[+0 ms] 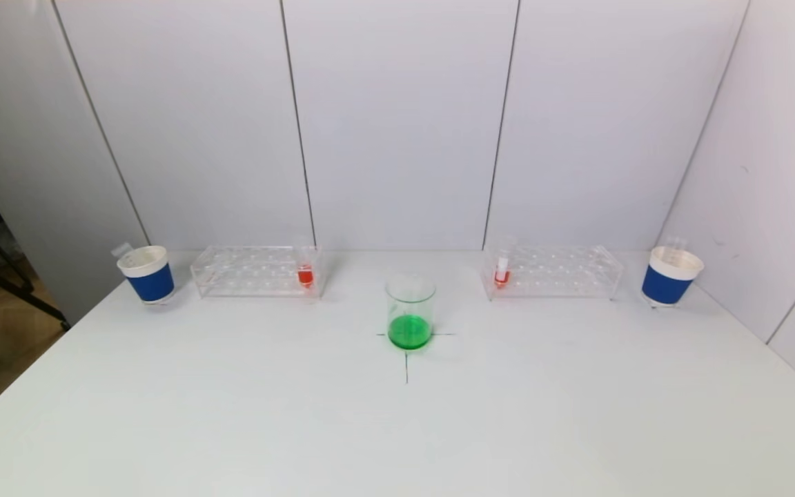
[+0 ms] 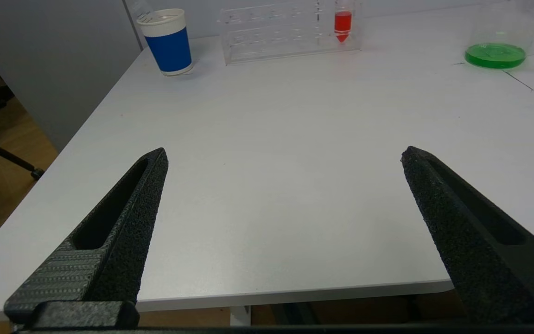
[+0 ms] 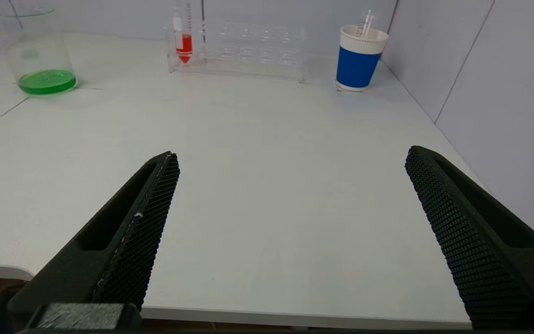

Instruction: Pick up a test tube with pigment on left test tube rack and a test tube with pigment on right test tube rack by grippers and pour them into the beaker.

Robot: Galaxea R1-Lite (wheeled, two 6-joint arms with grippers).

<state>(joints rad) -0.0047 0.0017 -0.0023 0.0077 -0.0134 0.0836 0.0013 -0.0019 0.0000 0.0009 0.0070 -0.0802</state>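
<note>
Neither arm appears from the head camera, so each pincer is known only from its own wrist camera. Going left to right across the white bench [image 1: 232, 414]: a blue-and-white paper cup [image 1: 146, 274] stands at the far left with something clear leaning out of it that is too faint to name. Beside it sits the clear left test tube rack [image 1: 246, 271], its walls hard to trace against the bench, and 1 tube of red pigment [image 1: 306, 275] stands upright at its end nearest the centre. The glass beaker [image 1: 410, 312] rests on a drawn cross mark in the middle, with green liquid in its bottom; its rim nearly vanishes against the wall. The right test tube rack [image 1: 563, 271] follows, and its tube of red pigment [image 1: 502, 273] stands upright at the end nearest the beaker. A second blue cup [image 1: 671, 276] closes the row, again with clear contents that are hard to make out. The left pincer [image 2: 283, 155] hangs over the near bench edge, level, its 2 dark fingers [image 2: 128, 222] spread wide and holding nothing. The right pincer [image 3: 292, 155] sits likewise at the near edge, fingers [image 3: 137, 232] wide apart and empty, aimed toward the right rack, with its base cut off by the frame.
</note>
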